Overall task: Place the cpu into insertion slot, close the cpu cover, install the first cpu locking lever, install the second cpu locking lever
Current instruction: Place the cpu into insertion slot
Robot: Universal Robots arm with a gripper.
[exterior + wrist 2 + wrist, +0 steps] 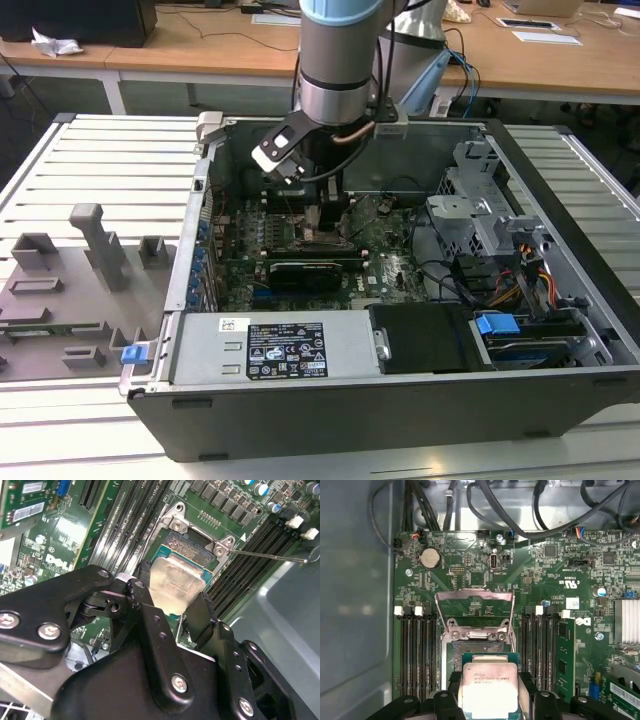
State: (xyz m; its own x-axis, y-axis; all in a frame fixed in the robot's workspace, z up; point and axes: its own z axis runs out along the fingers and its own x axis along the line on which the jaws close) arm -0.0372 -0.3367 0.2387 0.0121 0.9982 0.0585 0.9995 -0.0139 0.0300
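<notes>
The cpu (490, 685) is pinched at two opposite edges by the claw (172, 597), just over the insertion slot (192, 545) near the middle of the motherboard (470, 570). The cpu cover (475, 596) stands swung open, off the slot.

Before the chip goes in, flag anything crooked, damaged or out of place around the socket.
Nothing stands out. The gripper holds the cpu over the insertion slot, edges parallel to it, and the cpu cover stands open. No damage shows.
</notes>
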